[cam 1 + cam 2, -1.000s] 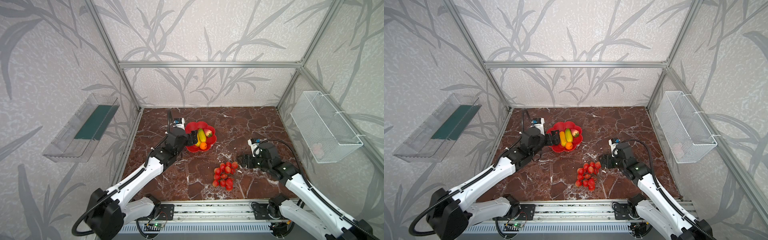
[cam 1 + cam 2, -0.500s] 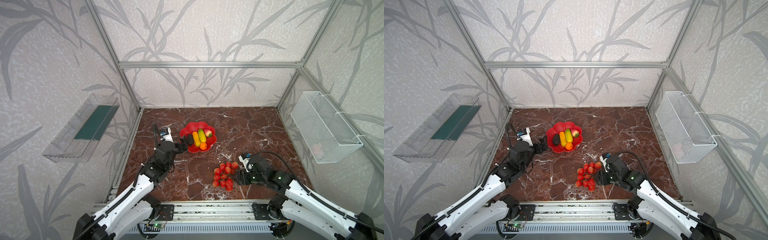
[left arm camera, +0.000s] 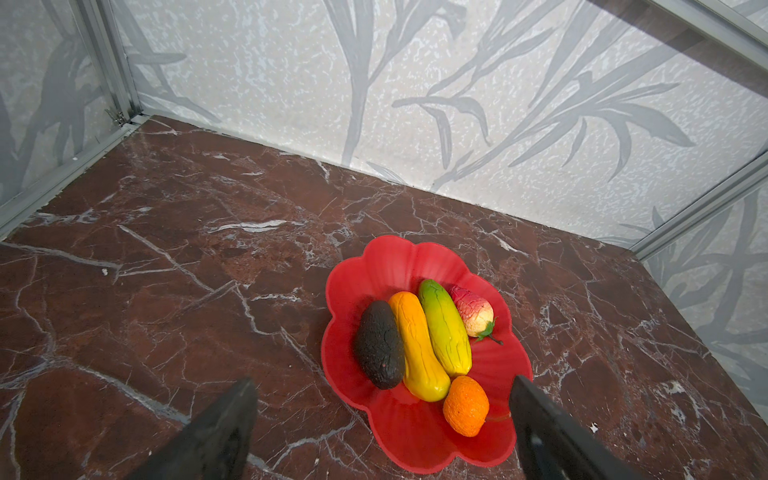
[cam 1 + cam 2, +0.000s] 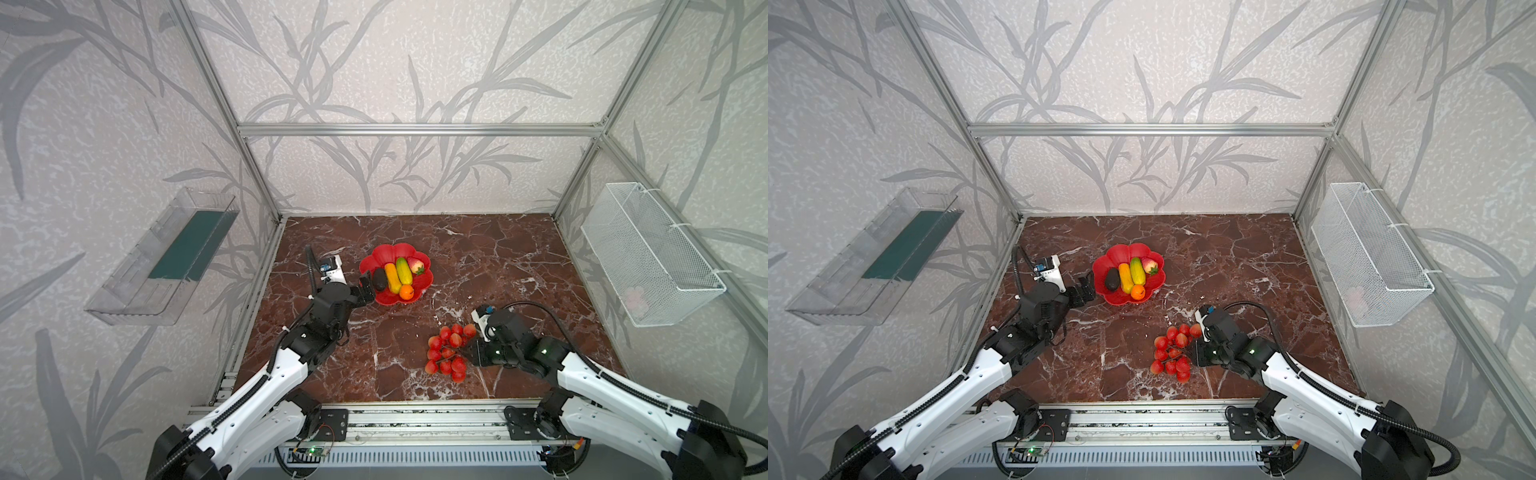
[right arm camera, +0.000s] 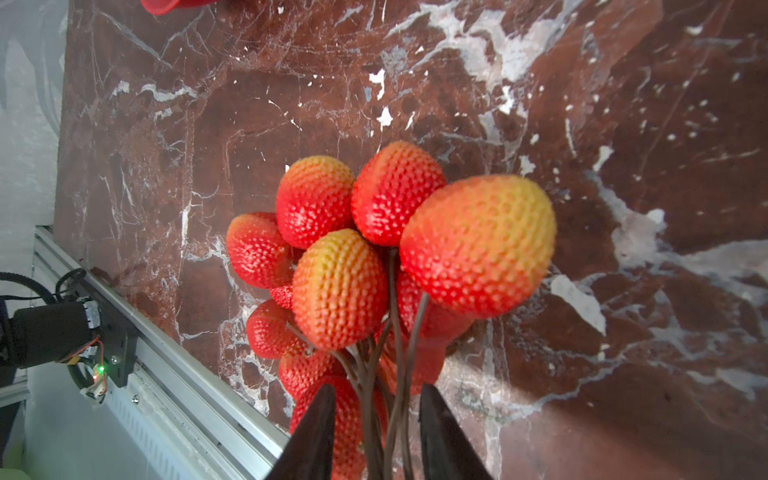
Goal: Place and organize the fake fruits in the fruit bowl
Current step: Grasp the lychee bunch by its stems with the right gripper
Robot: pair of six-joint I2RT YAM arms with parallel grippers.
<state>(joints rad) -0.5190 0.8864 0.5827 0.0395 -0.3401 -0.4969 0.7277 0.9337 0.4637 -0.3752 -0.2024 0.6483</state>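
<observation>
The red scalloped fruit bowl (image 4: 376,253) (image 3: 374,257) holds a dark avocado (image 3: 379,349), an orange-yellow mango (image 3: 417,345), a yellow-green mango (image 3: 444,328), a strawberry (image 3: 473,311) and a tangerine (image 3: 465,405). My left gripper (image 4: 365,289) (image 3: 384,380) hangs open and empty at the bowl's near-left rim. A bunch of red balls (image 4: 446,347) (image 5: 395,249) lies on the marble to the front right. My right gripper (image 4: 471,353) (image 5: 378,386) is at its right side. Its jaws stand narrow on either side of the dark stems, with thin gaps showing.
A white wire basket (image 4: 648,253) hangs on the right wall. A clear shelf (image 4: 166,257) is mounted on the left wall. An aluminium rail (image 4: 415,415) (image 5: 166,353) runs along the front edge, close to the bunch.
My left arm has drawn back from over the bowl to its near-left rim. My right arm has dropped forward to the bunch, and its jaws have narrowed around the stems.
</observation>
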